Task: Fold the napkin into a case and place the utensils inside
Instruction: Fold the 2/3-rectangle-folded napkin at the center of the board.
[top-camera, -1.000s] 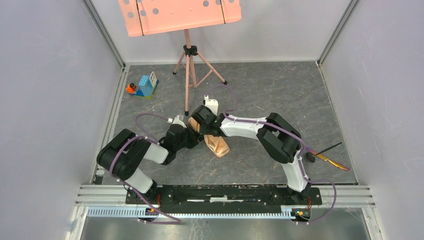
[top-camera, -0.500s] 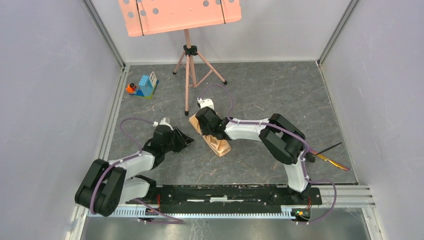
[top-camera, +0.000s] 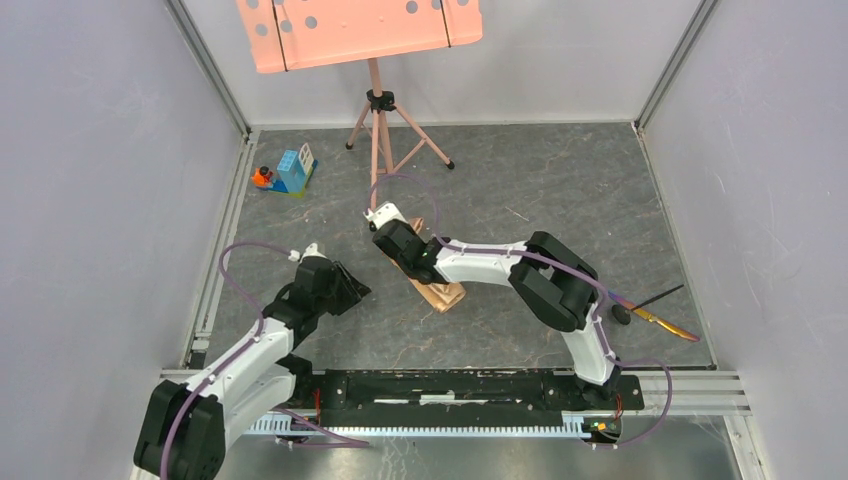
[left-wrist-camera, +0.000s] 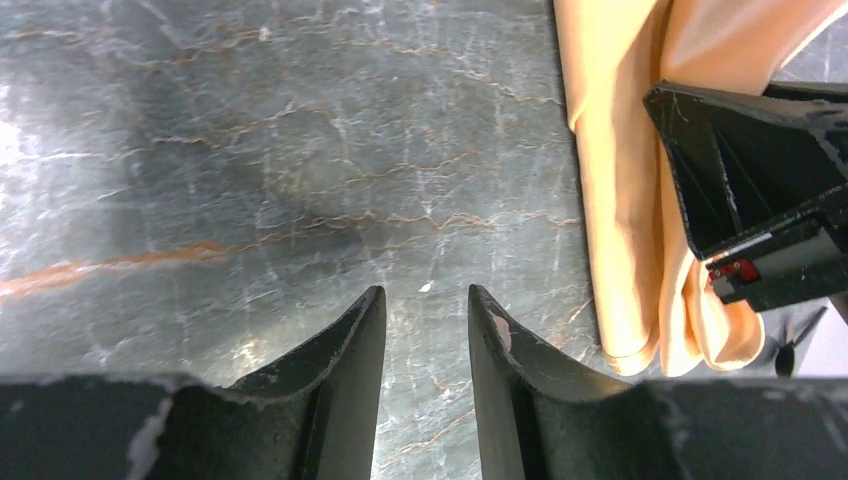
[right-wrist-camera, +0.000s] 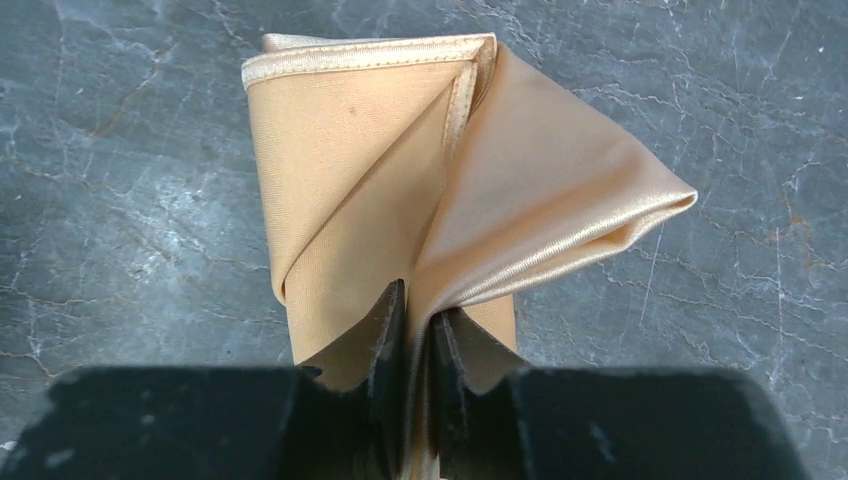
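We find the napkin (top-camera: 441, 294) folded into a narrow oblong on the table (top-camera: 520, 190), on the arms' side of the music stand (top-camera: 378, 150) and just right of its front foot. The right gripper (right-wrist-camera: 418, 302) sits over the napkin end closest to the stand. Its fingers are nearly together and pinch a raised fold of the cloth, and one flap stands up to the side. The left gripper (left-wrist-camera: 425, 300) hovers over bare table, nearer the arms and left of the stand. Its jaws are partly apart and hold nothing. The utensils (top-camera: 665, 325) lie well to the right of the stand, towards the arms' side, apart from the napkin. Toy blocks (top-camera: 290, 172) rest left of the stand.
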